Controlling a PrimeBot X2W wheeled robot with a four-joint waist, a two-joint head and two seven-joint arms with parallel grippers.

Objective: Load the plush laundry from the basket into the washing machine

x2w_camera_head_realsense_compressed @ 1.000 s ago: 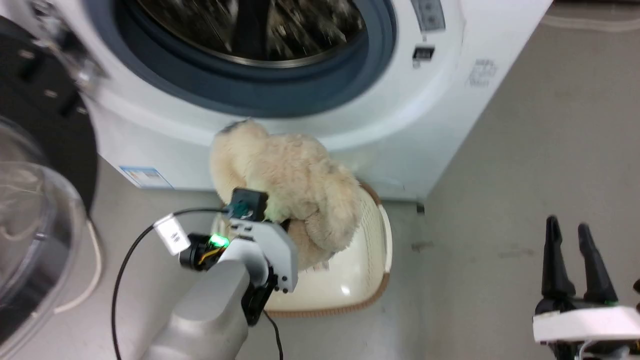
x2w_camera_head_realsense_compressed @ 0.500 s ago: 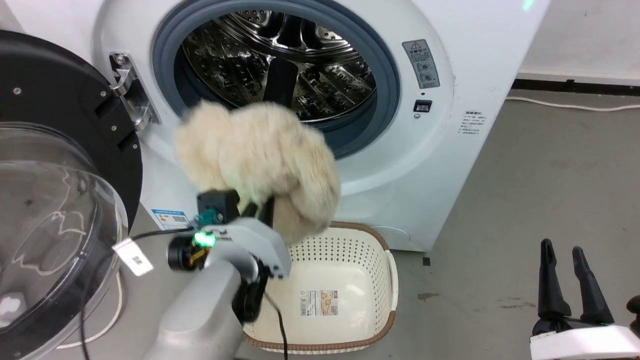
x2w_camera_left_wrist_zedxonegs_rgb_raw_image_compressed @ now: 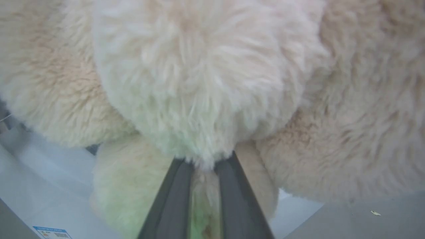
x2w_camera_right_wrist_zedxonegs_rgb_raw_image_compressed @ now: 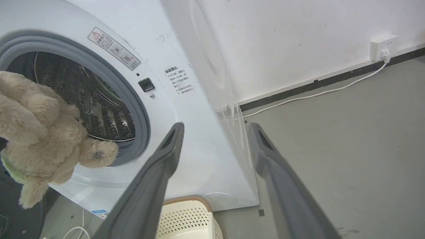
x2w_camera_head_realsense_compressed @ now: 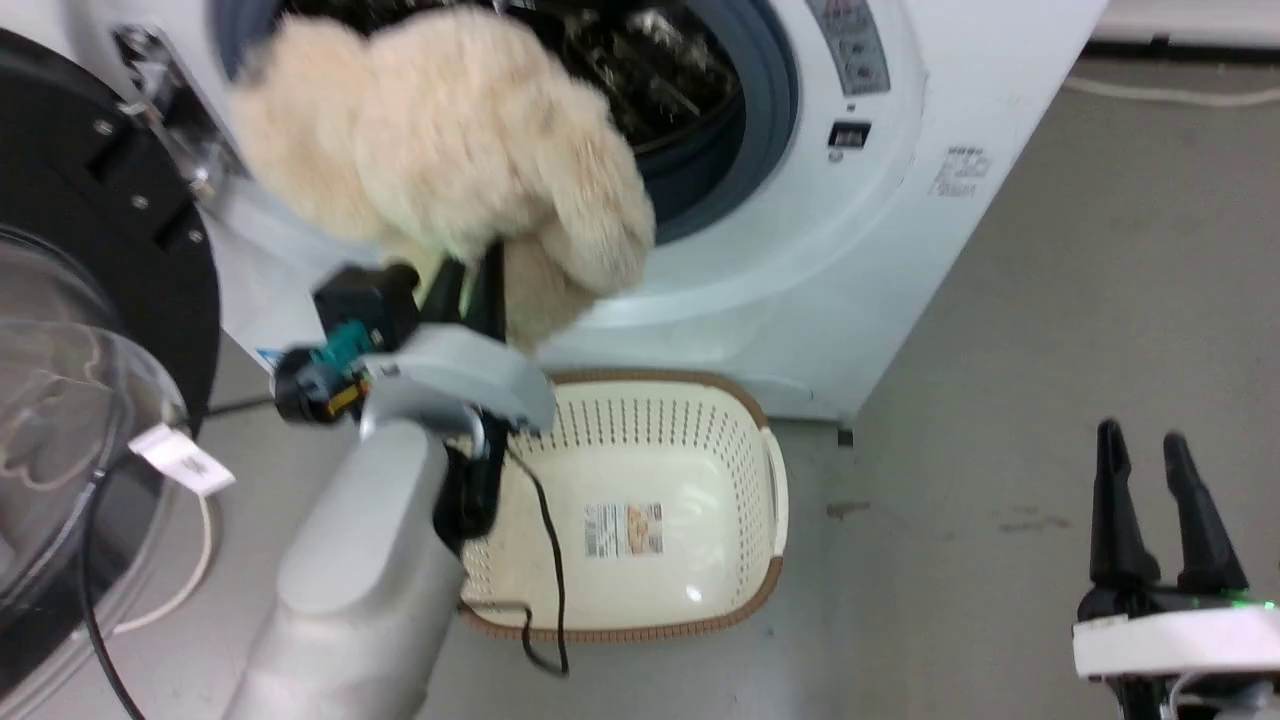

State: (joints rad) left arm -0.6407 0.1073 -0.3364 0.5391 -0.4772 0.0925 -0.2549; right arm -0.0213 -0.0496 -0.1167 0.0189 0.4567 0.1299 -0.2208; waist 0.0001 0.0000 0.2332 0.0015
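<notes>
At far left the black-rimmed clear bubble door (x2w_camera_head_realsense_compressed: 60,420) stands swung open. Just right of it the left gripper (x2w_camera_head_realsense_compressed: 470,268) is clamped on the underside of the fluffy beige-cream plush laundry (x2w_camera_head_realsense_compressed: 450,140), held in front of the grey-gasketed round opening of the white front-loading washing machine (x2w_camera_head_realsense_compressed: 880,260) and above the small rectangular cream plastic basket (x2w_camera_head_realsense_compressed: 650,420), which sits on the grey floor (x2w_camera_head_realsense_compressed: 1050,300) with its bottom label showing. At near right the right gripper (x2w_camera_head_realsense_compressed: 1138,440) has its dark fingers spread, gripping nothing.
</notes>
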